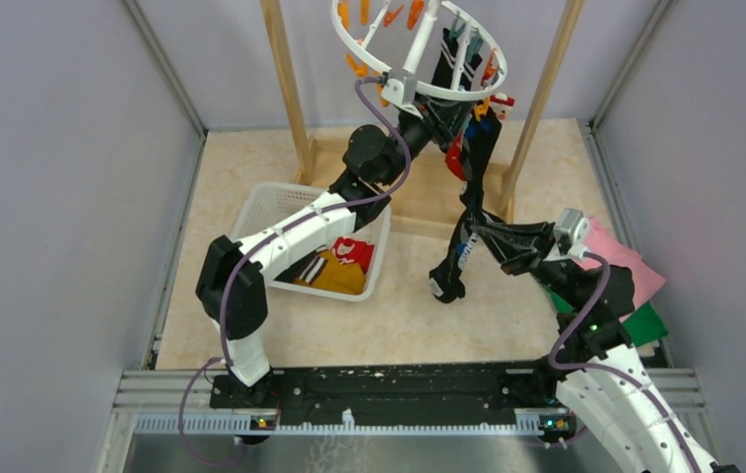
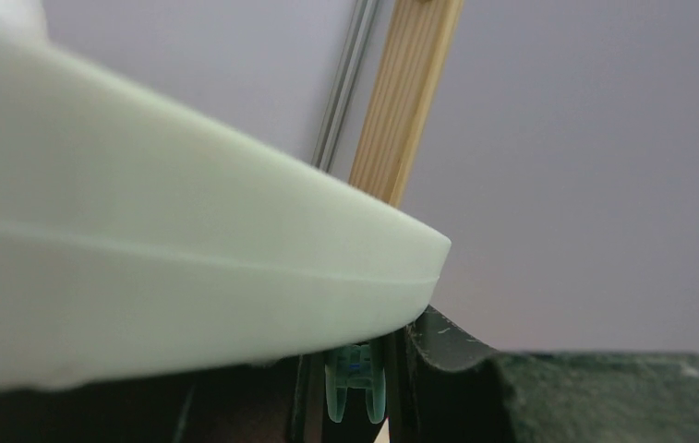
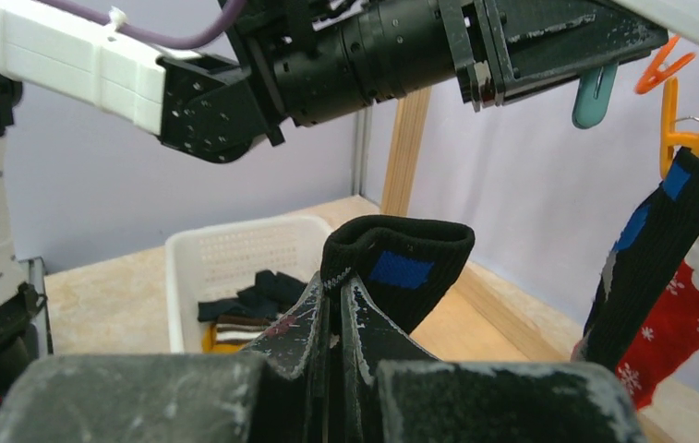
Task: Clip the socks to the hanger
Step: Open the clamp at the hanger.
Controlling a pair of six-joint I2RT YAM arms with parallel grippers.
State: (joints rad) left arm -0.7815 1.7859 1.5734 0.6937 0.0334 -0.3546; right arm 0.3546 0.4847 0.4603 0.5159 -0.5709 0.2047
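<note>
The right claw (image 3: 336,305) is clamped shut on the cuff of a black knitted sock with blue patches (image 3: 401,268). It holds the sock up over the middle of the tabletop, cuff uppermost, toward the white round plastic hanger ring (image 1: 447,96) above the far edge. The left claw (image 2: 358,362), tucked under the ring's rim, stands narrowed on a teal plastic peg (image 2: 355,392), apparently squeezing it open to take the cuff. A second black sock (image 3: 641,268) and a red sock with white marks (image 3: 696,305) hang clipped beside it.
</note>
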